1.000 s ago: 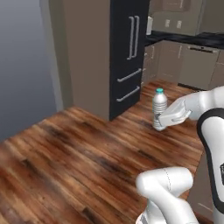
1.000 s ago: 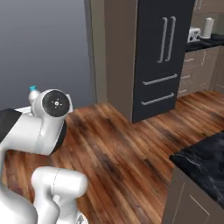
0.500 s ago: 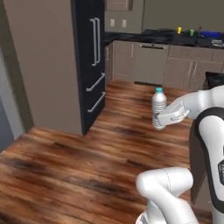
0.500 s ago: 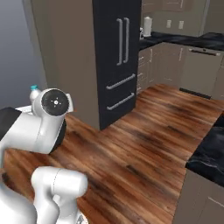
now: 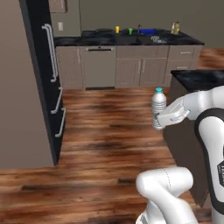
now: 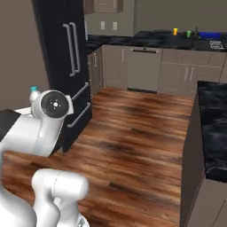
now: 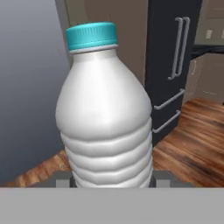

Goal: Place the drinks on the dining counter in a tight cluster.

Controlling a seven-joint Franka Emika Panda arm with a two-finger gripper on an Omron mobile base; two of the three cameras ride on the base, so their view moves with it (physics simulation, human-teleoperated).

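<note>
Far black counter (image 5: pixel 127 40) over brown cabinets, with yellow cup (image 5: pixel 117 29), green cup (image 5: pixel 130 31) and bottle (image 5: pixel 176 28)

1. Floor (image 5: pixel 113 131): open wood, passable mid-room.
2. Fridge (image 5: pixel 41 78): tall, blocks the left.
3. Counter (image 5: pixel 201 78): dark slab, blocks the right, near bottle (image 5: pixel 158 107).
4. Cabinets (image 5: pixel 127 65): close off the far end.

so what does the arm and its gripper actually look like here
The arm is glossy white with rounded, bulbous links and a round dark joint cap. The gripper is a blocky white hand. No cables show, and a broad black band runs along one link.
</note>
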